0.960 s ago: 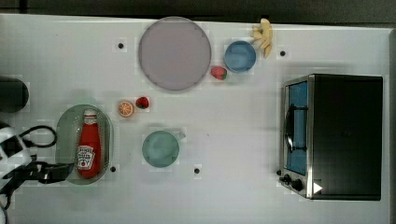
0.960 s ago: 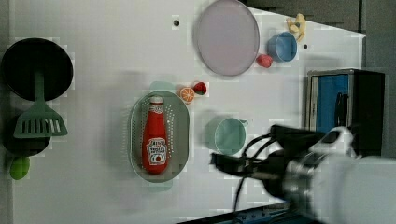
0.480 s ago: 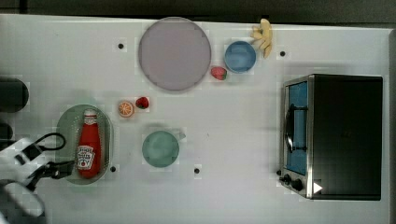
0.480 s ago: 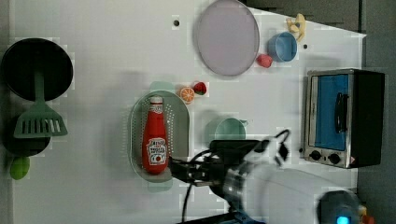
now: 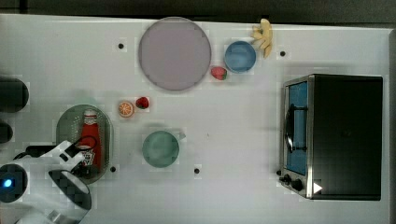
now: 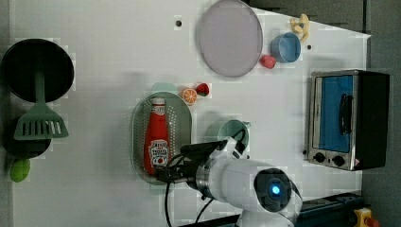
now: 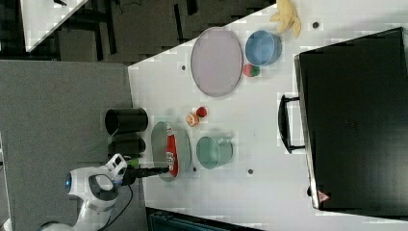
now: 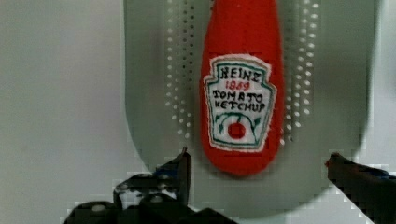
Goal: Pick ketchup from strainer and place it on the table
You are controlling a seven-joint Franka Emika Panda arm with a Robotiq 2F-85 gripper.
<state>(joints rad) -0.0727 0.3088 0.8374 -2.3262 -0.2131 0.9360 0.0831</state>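
Wrist view: the ketchup (image 8: 240,88) is seen lying flat in the strainer (image 8: 149,93), just ahead of the end effector (image 8: 259,175), whose fingers are spread wide. Its long axis is pointed straight away, base end nearest, between the fingers' lines.

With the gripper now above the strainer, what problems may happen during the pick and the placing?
1. The open gripper sits near the bottom end of the ketchup, not its middle; a grasp there may let the bottle tilt or slip.
2. One finger is close to the wall of the strainer; it might catch it and drag the basket.
3. The green cup and the orange slice stand nearby, so placing on the table needs a free spot.
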